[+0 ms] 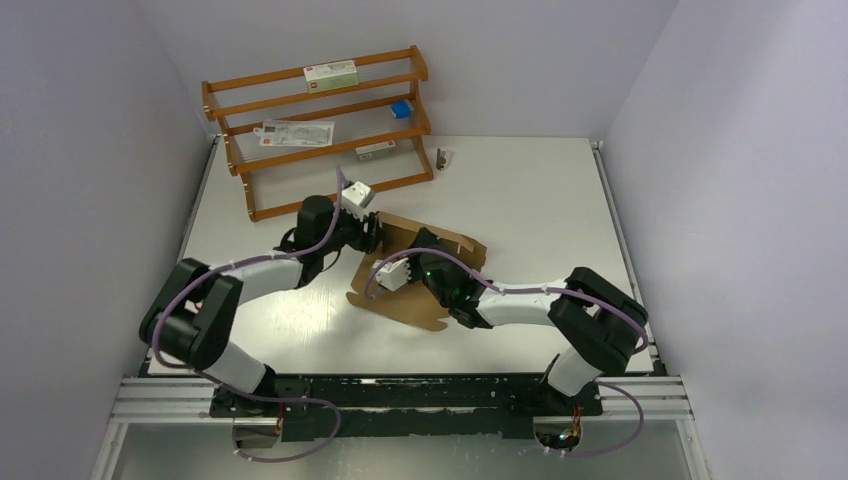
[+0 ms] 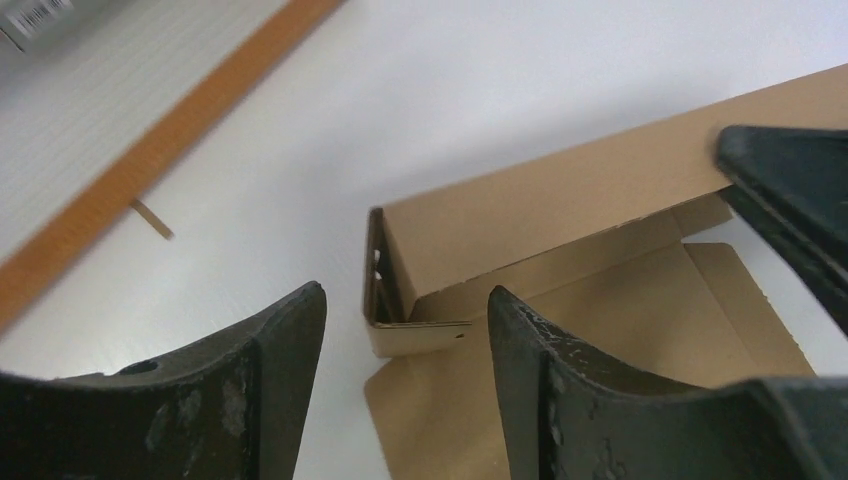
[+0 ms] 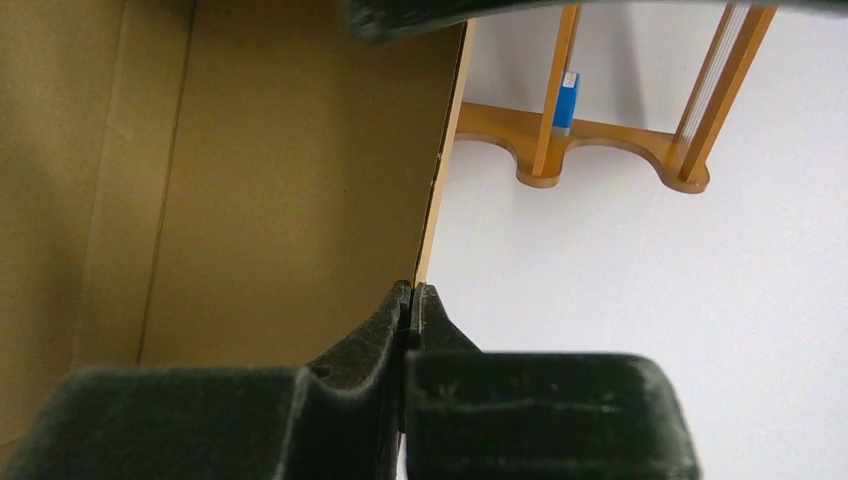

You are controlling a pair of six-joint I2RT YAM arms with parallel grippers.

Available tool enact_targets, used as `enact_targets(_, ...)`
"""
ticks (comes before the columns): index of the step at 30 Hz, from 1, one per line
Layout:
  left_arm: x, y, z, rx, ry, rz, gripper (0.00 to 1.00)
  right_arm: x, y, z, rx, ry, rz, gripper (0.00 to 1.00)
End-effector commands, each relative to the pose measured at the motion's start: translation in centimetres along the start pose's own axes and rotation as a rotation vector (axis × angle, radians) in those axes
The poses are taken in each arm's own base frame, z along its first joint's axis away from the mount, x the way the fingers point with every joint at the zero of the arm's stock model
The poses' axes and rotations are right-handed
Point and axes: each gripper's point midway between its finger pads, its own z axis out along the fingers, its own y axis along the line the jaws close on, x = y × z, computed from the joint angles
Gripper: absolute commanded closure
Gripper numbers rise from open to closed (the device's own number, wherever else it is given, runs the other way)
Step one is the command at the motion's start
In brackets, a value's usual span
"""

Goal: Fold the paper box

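The paper box [image 1: 412, 308] in the middle of the frame is plain brown all over, and the table [image 1: 520, 200] under it is white. At the upper left, the rack [image 1: 340, 194] is orange-brown wood, and on it sit a tiny bright blue box [image 1: 401, 108] and a white carton [image 1: 330, 73] with a red label. The left arm [image 1: 260, 275] and right arm [image 1: 520, 300] are black and white with purple cables [image 1: 250, 262], and the left gripper [image 2: 405, 300] and right gripper [image 3: 412, 300] are black.
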Motion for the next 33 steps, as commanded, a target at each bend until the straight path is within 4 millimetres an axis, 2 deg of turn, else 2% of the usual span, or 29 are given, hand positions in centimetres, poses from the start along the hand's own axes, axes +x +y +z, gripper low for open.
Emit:
enact_targets(1,-1.6,0.4,-2.3,0.076,0.037,0.127,0.34,-0.7,2.5,-0.2,-0.100,-0.033,-0.029,1.00)
enact_targets(7,-1.8,1.9,-4.9,0.151,0.072,0.202,0.34,-0.7,2.2,-0.3,-0.095,-0.033,-0.025,1.00)
enact_targets(13,-0.6,4.2,-5.6,0.177,0.120,0.222,0.37,-0.7,2.2,-0.4,-0.094,-0.031,-0.029,1.00)
enact_targets(18,-2.2,6.4,-6.4,0.152,0.085,0.232,0.38,-0.6,2.1,-0.6,-0.093,-0.035,-0.026,1.00)
enact_targets(21,-2.3,6.0,-5.8,0.205,0.060,0.256,0.39,-0.7,2.0,-0.7,-0.089,-0.039,-0.022,1.00)
enact_targets(24,-1.5,5.3,-4.7,0.265,0.050,0.242,0.42,-0.7,1.9,-0.8,-0.087,-0.043,-0.021,1.00)
enact_targets(27,-1.0,4.8,-3.7,0.253,0.039,0.291,0.44,-0.9,1.8,-0.8,-0.086,-0.049,-0.022,1.00)
enact_targets(29,-1.5,4.5,-3.1,0.235,-0.005,0.334,0.43,-0.8,1.8,-0.7,-0.084,-0.044,-0.023,1.00)
enact_targets(33,-1.3,3.8,-1.9,0.264,-0.015,0.333,0.44,-0.7,1.8,-0.7,-0.083,-0.043,-0.031,1.00)
